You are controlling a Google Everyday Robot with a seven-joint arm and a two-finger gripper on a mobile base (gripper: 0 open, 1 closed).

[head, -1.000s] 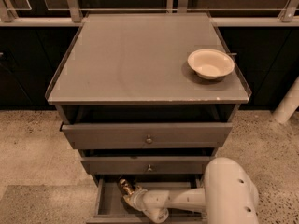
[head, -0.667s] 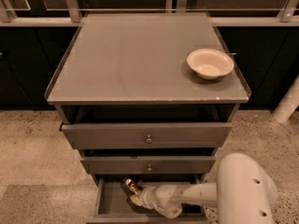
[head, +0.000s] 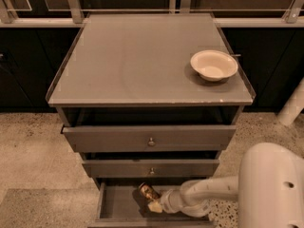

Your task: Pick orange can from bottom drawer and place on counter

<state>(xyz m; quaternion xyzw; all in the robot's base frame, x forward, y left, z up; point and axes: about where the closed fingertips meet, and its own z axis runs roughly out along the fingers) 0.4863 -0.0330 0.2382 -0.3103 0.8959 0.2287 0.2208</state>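
Note:
The orange can [head: 148, 192] is in the open bottom drawer [head: 114, 208], tilted, at the tip of my gripper [head: 154, 204]. The gripper reaches into the drawer from the right on its white arm [head: 204, 194] and is shut on the can, lifted off the drawer's floor. The counter [head: 137, 61] is the flat grey top of the cabinet, well above the gripper.
A cream bowl [head: 213, 64] sits on the counter's right front part. Two wider drawers [head: 151, 139] above the bottom one stand slightly pulled out and overhang it. My white arm housing [head: 270, 189] fills the lower right. Speckled floor lies on both sides of the cabinet.
My gripper has moved to the right inside the bottom drawer, and the orange can has moved right with it. The arm housing has shifted right as well.

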